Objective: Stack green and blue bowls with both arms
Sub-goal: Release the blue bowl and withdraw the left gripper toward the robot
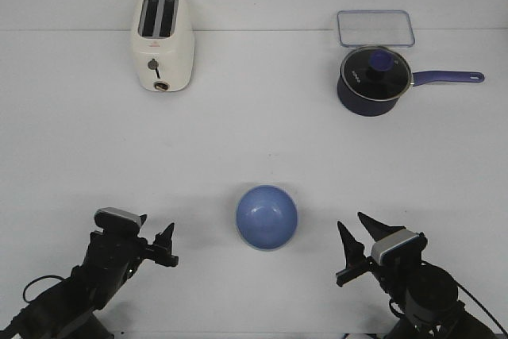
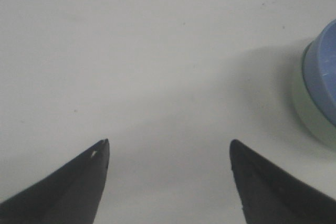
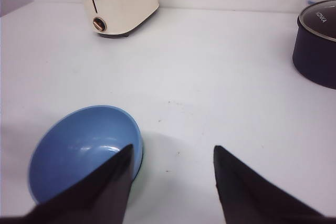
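Note:
The periwinkle blue bowl (image 1: pixel 267 216) sits upright at the front middle of the table. In the left wrist view the blue bowl (image 2: pixel 324 72) rests nested in the pale green bowl (image 2: pixel 310 116), whose wall shows beneath it. From the front the green bowl is almost fully hidden under the blue one. My left gripper (image 1: pixel 157 222) is open and empty, to the left of the bowls and apart from them; it also shows in its wrist view (image 2: pixel 169 142). My right gripper (image 1: pixel 352 220) is open and empty to their right, with a clear gap between the blue bowl (image 3: pixel 79 148) and its fingers.
A cream toaster (image 1: pixel 163 41) stands at the back left. A dark-blue lidded saucepan (image 1: pixel 373 81) with its handle pointing right stands at the back right, and a clear lidded container (image 1: pixel 375 28) lies behind it.

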Robot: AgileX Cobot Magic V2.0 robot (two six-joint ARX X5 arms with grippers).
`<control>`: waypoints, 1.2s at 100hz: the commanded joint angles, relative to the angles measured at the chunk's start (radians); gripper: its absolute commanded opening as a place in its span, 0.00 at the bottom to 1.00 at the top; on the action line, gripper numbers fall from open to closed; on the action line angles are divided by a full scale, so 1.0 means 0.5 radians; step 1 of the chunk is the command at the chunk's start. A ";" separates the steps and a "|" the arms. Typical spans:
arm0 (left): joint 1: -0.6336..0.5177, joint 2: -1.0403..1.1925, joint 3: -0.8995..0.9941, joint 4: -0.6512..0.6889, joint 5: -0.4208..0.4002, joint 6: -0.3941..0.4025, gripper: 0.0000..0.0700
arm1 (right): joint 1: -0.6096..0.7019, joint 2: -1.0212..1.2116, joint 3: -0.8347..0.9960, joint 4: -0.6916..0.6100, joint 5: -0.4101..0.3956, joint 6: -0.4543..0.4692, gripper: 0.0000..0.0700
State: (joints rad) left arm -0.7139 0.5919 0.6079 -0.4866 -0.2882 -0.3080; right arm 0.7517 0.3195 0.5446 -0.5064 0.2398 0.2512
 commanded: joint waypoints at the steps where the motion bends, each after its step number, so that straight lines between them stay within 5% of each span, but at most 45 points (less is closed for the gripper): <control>1: -0.012 -0.033 0.022 0.045 -0.009 -0.047 0.27 | 0.016 0.005 0.009 0.006 0.002 0.019 0.30; 4: -0.012 -0.041 0.022 0.038 -0.009 -0.043 0.00 | 0.016 0.005 0.009 -0.005 -0.002 0.019 0.09; 6: -0.012 -0.048 0.022 0.039 -0.010 -0.043 0.00 | 0.016 0.006 0.009 -0.012 -0.005 0.016 0.00; 89: -0.009 -0.266 0.031 0.097 -0.005 -0.036 0.02 | 0.016 0.001 0.010 -0.017 -0.006 0.040 0.01; 105: 0.323 -0.479 -0.116 0.278 0.050 0.568 0.02 | 0.016 0.000 0.010 -0.017 -0.006 0.040 0.01; 120: 0.868 -0.813 -0.546 0.696 0.184 0.766 0.02 | 0.016 0.001 0.010 -0.014 -0.006 0.040 0.01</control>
State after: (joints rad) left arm -0.3855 0.2352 0.4274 -0.2100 -0.2085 -0.0372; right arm 0.7517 0.3195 0.5446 -0.5266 0.2371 0.2623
